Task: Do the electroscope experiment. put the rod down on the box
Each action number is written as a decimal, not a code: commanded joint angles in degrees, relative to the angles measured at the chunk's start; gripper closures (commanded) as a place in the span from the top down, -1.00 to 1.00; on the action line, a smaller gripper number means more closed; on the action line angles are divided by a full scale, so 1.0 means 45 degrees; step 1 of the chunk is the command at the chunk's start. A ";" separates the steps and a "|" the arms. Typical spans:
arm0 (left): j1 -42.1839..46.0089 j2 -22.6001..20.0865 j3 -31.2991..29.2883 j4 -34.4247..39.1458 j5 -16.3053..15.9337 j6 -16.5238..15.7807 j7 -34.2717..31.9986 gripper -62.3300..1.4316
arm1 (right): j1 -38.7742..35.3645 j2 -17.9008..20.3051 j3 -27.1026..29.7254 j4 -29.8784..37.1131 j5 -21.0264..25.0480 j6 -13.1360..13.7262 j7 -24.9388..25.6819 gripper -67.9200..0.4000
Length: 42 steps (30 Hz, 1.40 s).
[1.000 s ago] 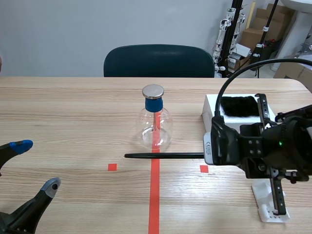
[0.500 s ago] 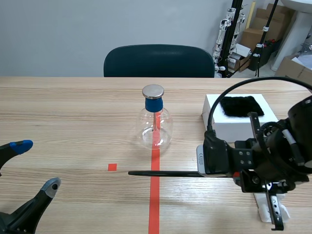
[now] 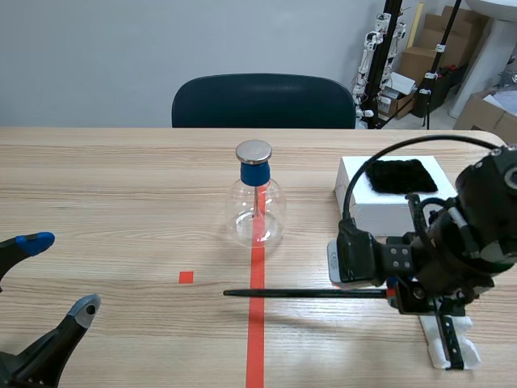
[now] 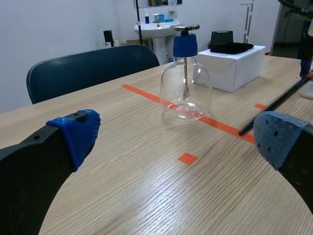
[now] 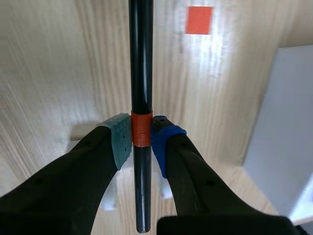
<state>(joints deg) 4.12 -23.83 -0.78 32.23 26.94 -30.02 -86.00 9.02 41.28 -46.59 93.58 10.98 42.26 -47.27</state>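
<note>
Shifted nearer: R claw (image 5: 142, 134), clamped on black rod (image 3: 299, 293) at its orange band; rod level, pointing left across tape line (image 3: 256, 339). L claw (image 4: 178, 134): near left, fingers wide apart. Flask electroscope (image 3: 258, 202): mid surface (image 3: 121, 202). White box (image 3: 367, 212): far right.

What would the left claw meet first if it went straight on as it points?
Probably the clear glass flask with a blue stopper; depth is unclear, and the thin black rod's tip lies nearer, beside that line.

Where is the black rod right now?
Scene view, right of centre: the right gripper holds the rod level across the red line, in front of the flask, not on the box.
</note>
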 commanded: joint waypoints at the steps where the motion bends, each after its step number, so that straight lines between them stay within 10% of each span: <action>1: -0.0005 -0.0073 -0.0044 0.0170 -0.0165 0.0068 -0.0656 1.00 | 0.0301 0.0029 -0.0121 0.0092 0.0044 0.0102 -0.0005 -0.84; 34: -0.0005 -0.0073 -0.0044 0.0170 -0.0165 0.0068 -0.0656 1.00 | 0.2016 -0.0850 -0.2166 -0.2069 -0.0049 0.0102 -0.0010 -0.83; 42: -0.0005 -0.0073 -0.0044 0.0170 -0.0165 0.0068 -0.0656 1.00 | 0.1851 -0.0845 -0.2166 -0.2074 -0.0019 -0.0340 0.0000 -0.32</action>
<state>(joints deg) 4.12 -23.83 -0.78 32.23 26.94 -30.02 -86.02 17.08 36.84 -57.12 83.50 10.96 41.47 -47.05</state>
